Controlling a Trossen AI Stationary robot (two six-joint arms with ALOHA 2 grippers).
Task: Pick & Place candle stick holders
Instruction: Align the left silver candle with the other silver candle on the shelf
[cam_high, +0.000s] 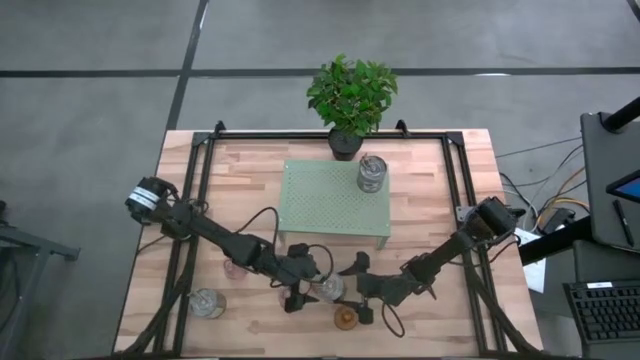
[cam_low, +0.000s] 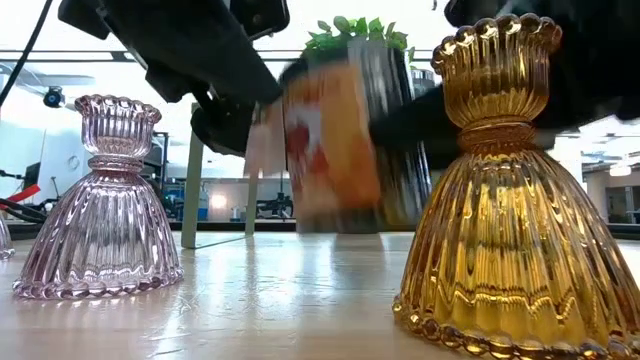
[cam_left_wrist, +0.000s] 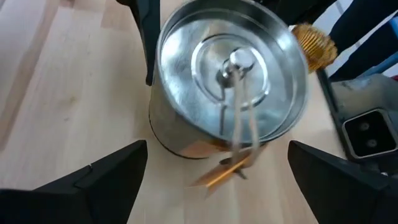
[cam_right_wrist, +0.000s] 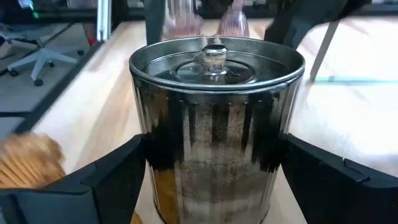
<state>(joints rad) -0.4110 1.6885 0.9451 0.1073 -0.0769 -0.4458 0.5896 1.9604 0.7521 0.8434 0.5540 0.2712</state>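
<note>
Holding stage, by the look of it: left gripper (cam_high: 300, 290) and right gripper (cam_high: 362, 287) both flank the same silver candle tin (cam_high: 330, 288) near the bench's front edge, approx mid-way along. Left has fingers spread wide, nothing held; right holds the tin off the table.

Next move prob needs the right gripper to set the tin down and the other to back off (two on one tin risks a knock). Keep clear of the amber holder (cam_high: 345, 318) just beside it, at the front edge.

Count, high view:
- silver tins: 2 sure, the other on the green mat (cam_high: 372, 173)
- amber: 1
- pink holders (cam_high: 233, 265): at least 2
- pale holder (cam_high: 207, 302) near the front-left corner: 1, can't tell pink or silver
- plant (cam_high: 350, 95): 1, back edge
</note>
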